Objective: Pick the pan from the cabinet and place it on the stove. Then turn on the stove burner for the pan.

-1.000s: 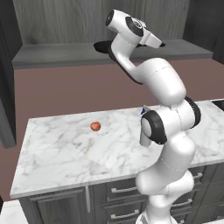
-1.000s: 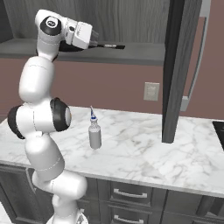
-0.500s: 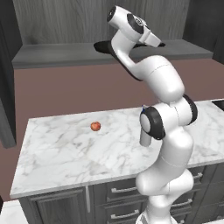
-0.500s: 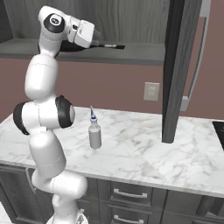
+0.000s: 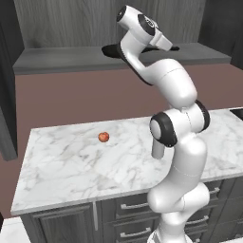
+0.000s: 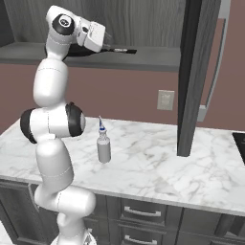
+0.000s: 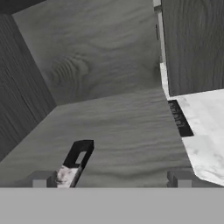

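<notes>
One marble counter (image 5: 71, 161) below grey cabinet (image 5: 71, 59).

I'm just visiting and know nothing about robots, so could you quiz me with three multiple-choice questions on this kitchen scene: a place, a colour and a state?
1. Where is the pan?
A on the cabinet shelf
B on the counter
C on the floor

2. What colour is the small round fruit on the counter?
A blue
B red-orange
C white

3. How is the claw?
A shut on the pan
B open
C shut on a bottle

Answers: 1 A, it lies up on the shelf by the hand; 2 B, plainly reddish; 3 B, the tips stand wide apart in the hand view.
</notes>
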Controlling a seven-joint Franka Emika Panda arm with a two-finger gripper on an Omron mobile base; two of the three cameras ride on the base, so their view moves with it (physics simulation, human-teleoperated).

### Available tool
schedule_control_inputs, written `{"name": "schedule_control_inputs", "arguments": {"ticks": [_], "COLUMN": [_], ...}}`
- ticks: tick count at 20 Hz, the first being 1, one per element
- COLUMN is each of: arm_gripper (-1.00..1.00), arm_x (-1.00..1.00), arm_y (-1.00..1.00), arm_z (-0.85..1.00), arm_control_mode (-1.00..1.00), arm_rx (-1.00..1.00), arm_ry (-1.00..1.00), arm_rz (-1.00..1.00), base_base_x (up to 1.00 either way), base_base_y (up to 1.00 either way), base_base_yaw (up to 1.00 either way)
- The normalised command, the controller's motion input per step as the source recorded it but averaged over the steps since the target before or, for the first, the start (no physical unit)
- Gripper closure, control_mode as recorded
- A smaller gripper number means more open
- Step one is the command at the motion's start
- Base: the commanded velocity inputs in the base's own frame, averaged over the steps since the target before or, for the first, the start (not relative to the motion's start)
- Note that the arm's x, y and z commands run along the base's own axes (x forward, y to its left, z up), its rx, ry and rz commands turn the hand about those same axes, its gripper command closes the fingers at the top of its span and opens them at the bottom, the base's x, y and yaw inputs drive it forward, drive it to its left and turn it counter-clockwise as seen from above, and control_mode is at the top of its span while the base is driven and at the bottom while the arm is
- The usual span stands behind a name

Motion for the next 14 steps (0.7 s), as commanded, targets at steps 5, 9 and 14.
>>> {"name": "schedule_control_inputs", "arguments": {"ticks": [5,9,14], "arm_gripper": [-1.0,-1.0,-1.0], "arm_x": [0.29,0.26,0.26], "arm_y": [-0.01,0.0,-0.02], "arm_z": [-0.05,-0.03,-0.03], "arm_control_mode": [-1.0,-1.0,-1.0], "arm_rx": [0.03,0.03,0.01], "arm_ry": [-0.01,-0.02,-0.03], "arm_rz": [0.0,0.0,0.0], "base_base_x": [0.0,0.0,0.0], "base_base_y": [0.0,0.0,0.0], "base_base_yaw": [0.0,0.0,0.0]}}
